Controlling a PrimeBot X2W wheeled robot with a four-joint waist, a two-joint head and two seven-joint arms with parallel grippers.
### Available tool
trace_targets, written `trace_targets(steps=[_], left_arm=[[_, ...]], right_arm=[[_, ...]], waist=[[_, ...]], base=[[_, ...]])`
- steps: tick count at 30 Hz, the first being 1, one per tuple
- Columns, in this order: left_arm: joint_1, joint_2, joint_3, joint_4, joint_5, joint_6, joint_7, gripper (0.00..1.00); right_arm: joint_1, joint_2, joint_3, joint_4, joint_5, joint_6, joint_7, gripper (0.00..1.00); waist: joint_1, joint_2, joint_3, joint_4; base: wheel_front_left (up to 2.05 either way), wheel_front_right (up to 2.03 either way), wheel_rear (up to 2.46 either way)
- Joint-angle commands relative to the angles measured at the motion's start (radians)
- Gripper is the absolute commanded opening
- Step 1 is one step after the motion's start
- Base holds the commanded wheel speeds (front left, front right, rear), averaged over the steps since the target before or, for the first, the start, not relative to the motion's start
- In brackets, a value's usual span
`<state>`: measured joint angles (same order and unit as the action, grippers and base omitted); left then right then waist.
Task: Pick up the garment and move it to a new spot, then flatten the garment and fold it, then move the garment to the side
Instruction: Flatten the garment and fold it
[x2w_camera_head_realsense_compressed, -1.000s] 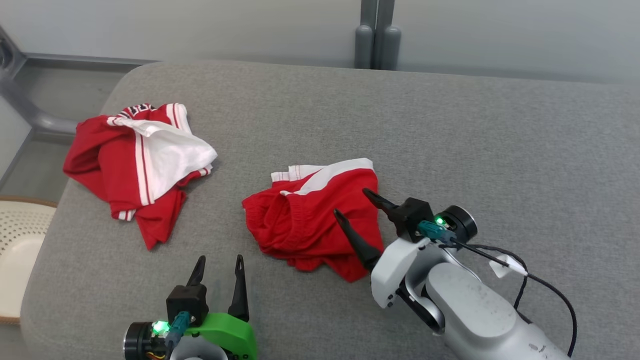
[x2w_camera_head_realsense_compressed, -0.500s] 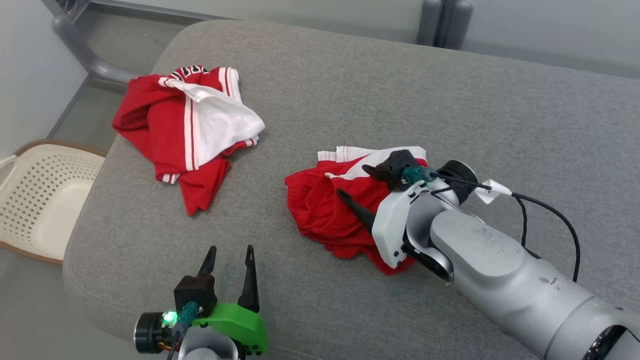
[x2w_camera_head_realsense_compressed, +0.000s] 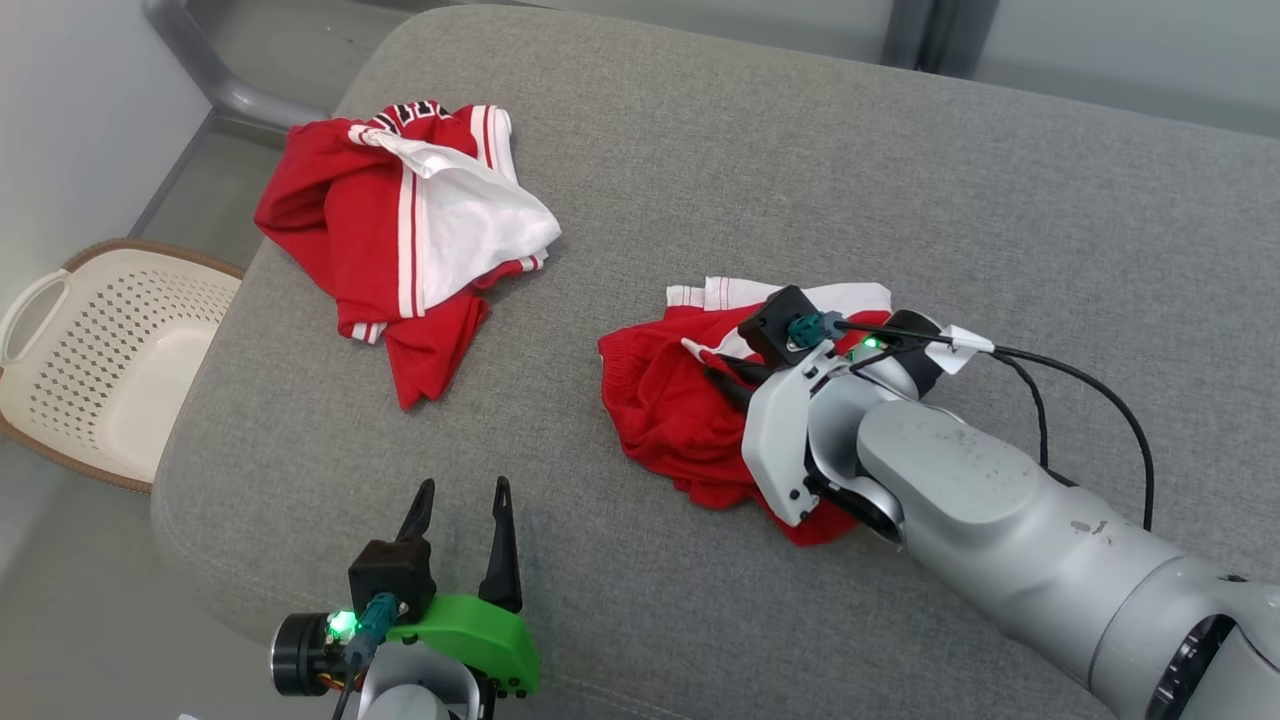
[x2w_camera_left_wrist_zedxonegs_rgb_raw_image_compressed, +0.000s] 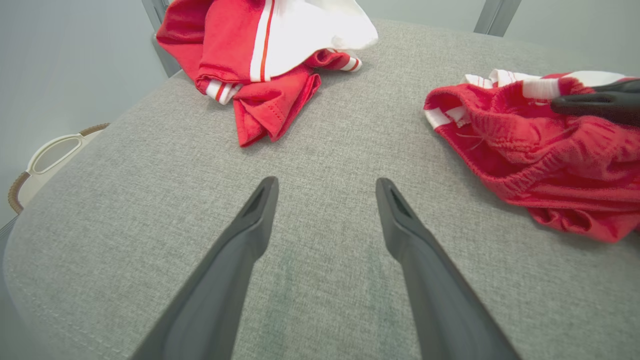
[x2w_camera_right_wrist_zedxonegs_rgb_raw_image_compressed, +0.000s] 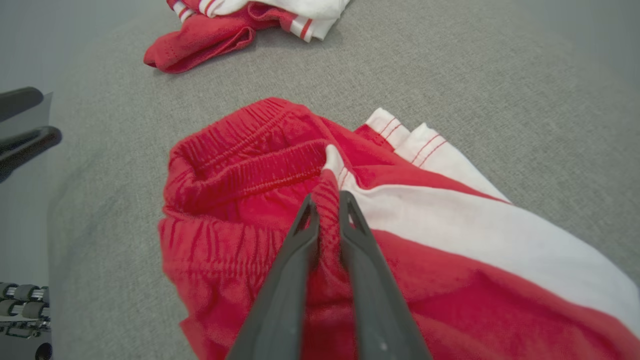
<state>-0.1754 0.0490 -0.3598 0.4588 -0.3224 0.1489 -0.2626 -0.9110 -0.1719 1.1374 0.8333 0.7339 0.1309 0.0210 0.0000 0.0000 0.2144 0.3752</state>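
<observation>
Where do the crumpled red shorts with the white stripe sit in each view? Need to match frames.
Head view: crumpled red shorts with white stripe at centre.
Left wrist view: at the right edge.
Right wrist view: centre and lower right, a fold pinched in the right gripper.
Shared landmark: crumpled red-and-white jersey, upper left in the head view, along the top in both wrist views.

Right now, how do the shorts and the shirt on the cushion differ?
The shorts are pinched in the right gripper; the shirt lies untouched. The shorts sit central on the cushion; the shirt sits near its edge, by the basket. Both are crumpled, red with white trim.
</observation>
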Motion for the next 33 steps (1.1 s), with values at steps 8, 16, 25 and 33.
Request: trace_targets(steps=[8, 16, 25, 33], left_arm=[[-0.025, 0.003, -0.013, -0.01, -0.015, 0.003, -0.003, 1.0], [-0.037, 0.003, -0.057, -0.015, -0.035, 0.003, -0.003, 1.0], [-0.052, 0.003, -0.094, -0.02, -0.064, 0.018, -0.003, 1.0], [-0.062, 0.003, -0.064, -0.021, -0.041, 0.023, -0.003, 1.0]], right_arm=[[-0.061, 0.008, -0.013, 0.055, 0.003, 0.0, -0.1, 0.0], [-0.095, 0.037, -0.009, 0.148, -0.027, 0.0, -0.174, 0.0], [-0.076, 0.076, -0.063, 0.276, -0.001, 0.0, -0.262, 1.0], [-0.115, 0.067, -0.219, 0.222, -0.049, 0.0, -0.286, 1.0]], waist=[[0.0, 0.0, 0.017, 0.013], [0.0, 0.0, 0.046, 0.068], [0.0, 0.0, 0.082, 0.116], [0.0, 0.0, 0.07, 0.059]], base=[[0.0, 0.0, 0.0], [0.0, 0.0, 0.0], [0.0, 0.0, 0.0], [0.0, 0.0, 0.0]])
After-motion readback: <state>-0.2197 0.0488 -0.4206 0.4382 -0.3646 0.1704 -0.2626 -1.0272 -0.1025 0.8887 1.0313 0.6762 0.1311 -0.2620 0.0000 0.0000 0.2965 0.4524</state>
